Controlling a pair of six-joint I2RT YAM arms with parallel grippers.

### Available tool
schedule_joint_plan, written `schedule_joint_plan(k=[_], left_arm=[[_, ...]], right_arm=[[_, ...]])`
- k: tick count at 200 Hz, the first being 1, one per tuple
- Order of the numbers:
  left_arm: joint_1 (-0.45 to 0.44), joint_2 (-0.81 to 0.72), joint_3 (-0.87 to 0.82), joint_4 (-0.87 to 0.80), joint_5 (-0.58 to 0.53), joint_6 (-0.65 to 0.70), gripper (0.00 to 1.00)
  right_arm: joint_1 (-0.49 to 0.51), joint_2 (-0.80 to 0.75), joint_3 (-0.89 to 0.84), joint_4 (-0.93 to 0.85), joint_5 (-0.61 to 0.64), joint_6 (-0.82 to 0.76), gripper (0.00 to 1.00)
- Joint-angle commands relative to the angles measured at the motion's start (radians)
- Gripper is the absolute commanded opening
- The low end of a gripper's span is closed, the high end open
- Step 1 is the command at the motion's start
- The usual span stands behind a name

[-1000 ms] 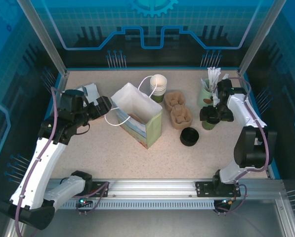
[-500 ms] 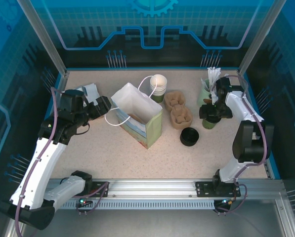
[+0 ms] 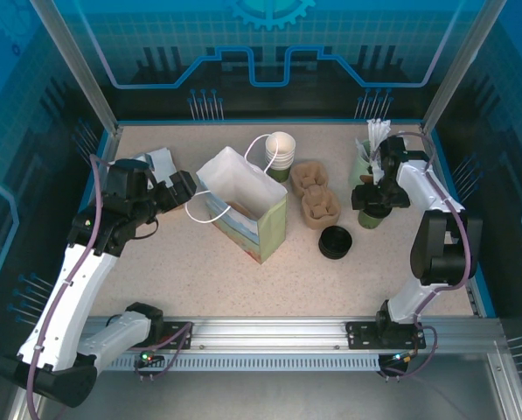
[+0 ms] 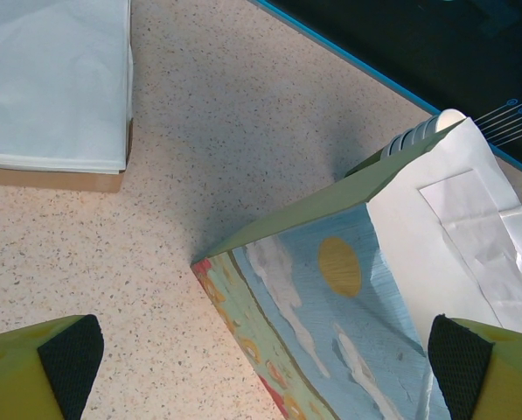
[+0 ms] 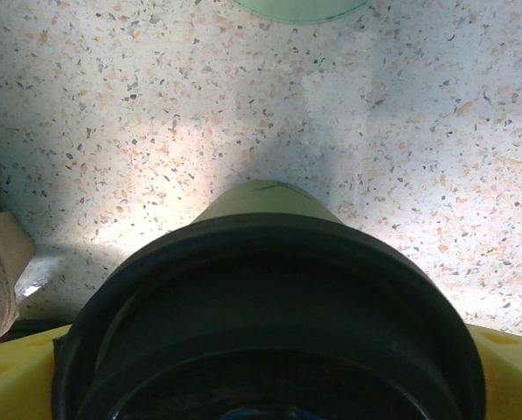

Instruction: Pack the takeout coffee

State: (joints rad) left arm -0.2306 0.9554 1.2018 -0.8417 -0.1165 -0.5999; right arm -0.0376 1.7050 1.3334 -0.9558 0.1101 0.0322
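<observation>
L fingers (image 4: 68,359) spread wide right by the paper bag (image 4: 330,289); R fingers (image 5: 510,372) open at the lidded green cup (image 5: 269,206).

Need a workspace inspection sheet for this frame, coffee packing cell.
Surface: speckled table, no spills seen.
Job's things: paper bag upright, open; stacked cups behind it; two cup carriers to its right; black lid loose near them; lidded cup at right.
Clutter: white box far left; green cup of stirrers at right.
Grippers: left hand open beside the bag; right hand open at the lidded cup.
Cables: purple cables run along both arms.
Surroundings: blue panels; aluminium rail in front.
</observation>
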Motion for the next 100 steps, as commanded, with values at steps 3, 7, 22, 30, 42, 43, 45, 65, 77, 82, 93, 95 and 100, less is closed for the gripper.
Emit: schedule_joint_plan(k=[3, 7, 22, 30, 42, 43, 45, 65, 77, 82, 93, 95, 100], left_arm=[[0.010, -0.010, 0.023, -0.020, -0.018, 0.011, 0.99], [0.010, -0.010, 0.022, -0.020, -0.019, 0.011, 0.99], [0.010, -0.010, 0.022, -0.021, -0.018, 0.011, 0.99], [0.010, -0.010, 0.021, -0.020, -0.019, 0.011, 0.99], [0.009, -0.010, 0.022, -0.020, -0.018, 0.011, 0.99], [0.009, -0.010, 0.021, -0.020, -0.018, 0.012, 0.99], [0.009, -0.010, 0.022, -0.022, -0.018, 0.011, 0.99], [0.010, -0.010, 0.020, -0.022, -0.020, 0.012, 0.99], [0.010, -0.010, 0.021, -0.022, -0.020, 0.011, 0.99], [0.010, -0.010, 0.021, -0.022, -0.020, 0.012, 0.99], [0.010, -0.010, 0.020, -0.022, -0.020, 0.013, 0.99], [0.010, -0.010, 0.021, -0.022, -0.020, 0.013, 0.99], [0.010, -0.010, 0.021, -0.022, -0.021, 0.012, 0.99]], right_arm=[[0.011, 0.013, 0.010, -0.009, 0.013, -0.009, 0.98], [0.013, 0.014, 0.010, -0.009, 0.013, -0.009, 0.97], [0.012, 0.018, 0.009, -0.011, 0.015, -0.009, 0.96], [0.013, 0.020, 0.010, -0.014, 0.015, -0.007, 0.96], [0.013, 0.023, 0.010, -0.017, 0.014, -0.007, 0.94], [0.013, 0.023, 0.011, -0.017, 0.014, -0.007, 0.94], [0.013, 0.023, 0.011, -0.018, 0.014, -0.007, 0.94], [0.013, 0.027, 0.014, -0.025, 0.015, -0.007, 0.91], [0.013, 0.026, 0.017, -0.031, 0.015, -0.006, 0.90], [0.014, 0.024, 0.018, -0.033, 0.015, -0.006, 0.90], [0.015, 0.015, 0.018, -0.037, 0.015, -0.004, 0.90], [0.015, 0.014, 0.017, -0.038, 0.015, -0.005, 0.89], [0.016, 0.009, 0.019, -0.040, 0.017, -0.004, 0.89]])
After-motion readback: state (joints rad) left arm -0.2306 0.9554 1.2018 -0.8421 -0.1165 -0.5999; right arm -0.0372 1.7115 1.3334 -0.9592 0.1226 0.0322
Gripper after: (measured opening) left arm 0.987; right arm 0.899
